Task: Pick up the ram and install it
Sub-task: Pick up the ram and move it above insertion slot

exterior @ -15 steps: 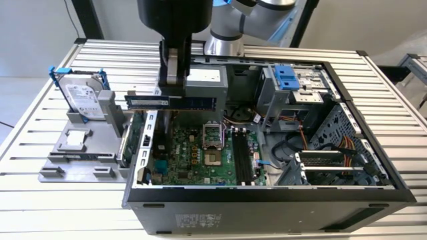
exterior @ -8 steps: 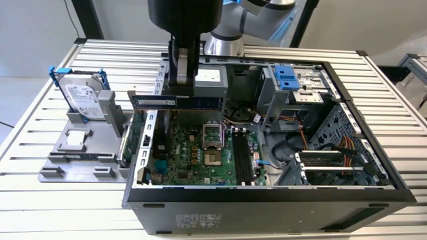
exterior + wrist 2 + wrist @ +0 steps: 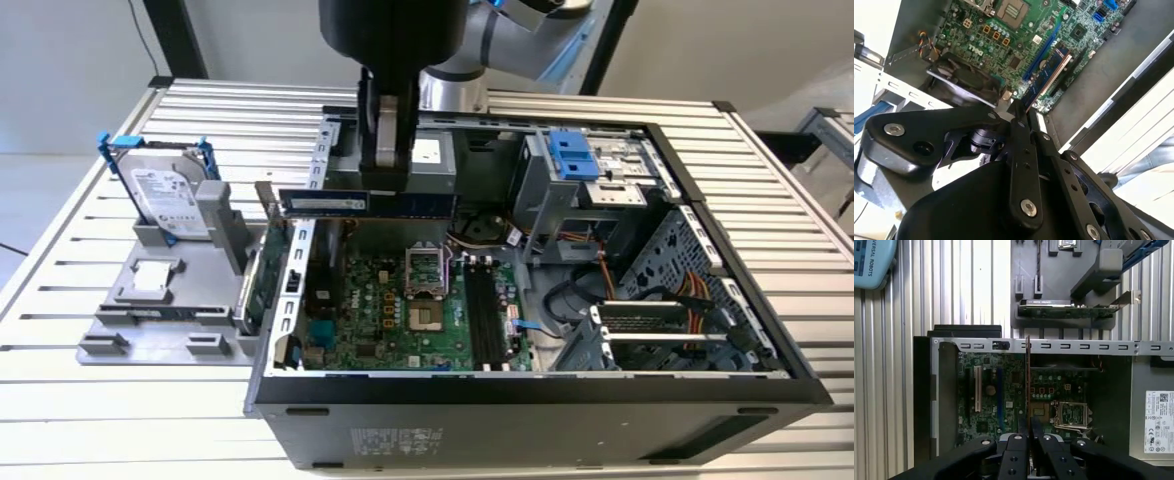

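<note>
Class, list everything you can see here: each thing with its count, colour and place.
ram: one, blue, held above the motherboard.
computer case: one, black and silver, open on the table.
motherboard: one, green, inside the case.
hard drive: one, silver in a blue frame, upright in the holder.
holder: one, grey, on the table beside the case.
expansion card: one, green, in the holder.
table: one, silver slats, under everything.
arm: one, grey, above the case.
gripper: one, black, shut on the ram.
</note>
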Controlling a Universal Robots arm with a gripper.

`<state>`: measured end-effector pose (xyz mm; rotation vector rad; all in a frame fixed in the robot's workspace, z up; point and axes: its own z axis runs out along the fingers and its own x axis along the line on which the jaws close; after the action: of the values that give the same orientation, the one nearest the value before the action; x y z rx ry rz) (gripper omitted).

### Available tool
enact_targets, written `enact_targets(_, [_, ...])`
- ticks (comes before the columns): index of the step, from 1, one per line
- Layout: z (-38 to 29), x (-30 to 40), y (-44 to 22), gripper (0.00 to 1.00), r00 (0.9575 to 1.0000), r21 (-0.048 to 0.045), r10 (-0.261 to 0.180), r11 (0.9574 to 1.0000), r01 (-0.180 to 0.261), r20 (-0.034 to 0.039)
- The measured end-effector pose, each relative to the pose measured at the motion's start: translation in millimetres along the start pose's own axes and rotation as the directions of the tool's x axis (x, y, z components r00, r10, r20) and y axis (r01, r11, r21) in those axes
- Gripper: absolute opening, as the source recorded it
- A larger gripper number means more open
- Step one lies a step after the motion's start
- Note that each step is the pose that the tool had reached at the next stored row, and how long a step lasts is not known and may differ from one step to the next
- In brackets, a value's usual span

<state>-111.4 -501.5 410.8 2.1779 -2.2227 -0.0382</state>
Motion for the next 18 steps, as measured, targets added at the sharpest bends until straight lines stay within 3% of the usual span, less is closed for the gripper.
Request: enact_targets(18, [-1.3,-0.4,-21.0,0.0,0.999,-0.0002,0.046,0.999,-0.046,0.0018])
